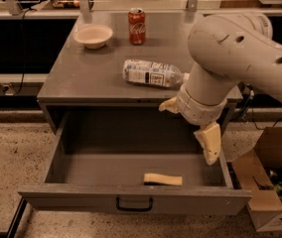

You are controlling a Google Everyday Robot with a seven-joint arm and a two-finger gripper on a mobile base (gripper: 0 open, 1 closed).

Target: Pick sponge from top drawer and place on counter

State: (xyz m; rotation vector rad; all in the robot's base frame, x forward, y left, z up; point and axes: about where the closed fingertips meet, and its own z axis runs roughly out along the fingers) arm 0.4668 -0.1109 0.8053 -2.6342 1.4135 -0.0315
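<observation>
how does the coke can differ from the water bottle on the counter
The Coca-Cola can stands upright; the water bottle lies on its side. The can is red and shorter; the bottle is clear, labelled and longer. Both rest on the counter. The gripper hangs open above the top drawer.

One sponge, one bottle, one can, one bowl, one gripper over one drawer.
</observation>
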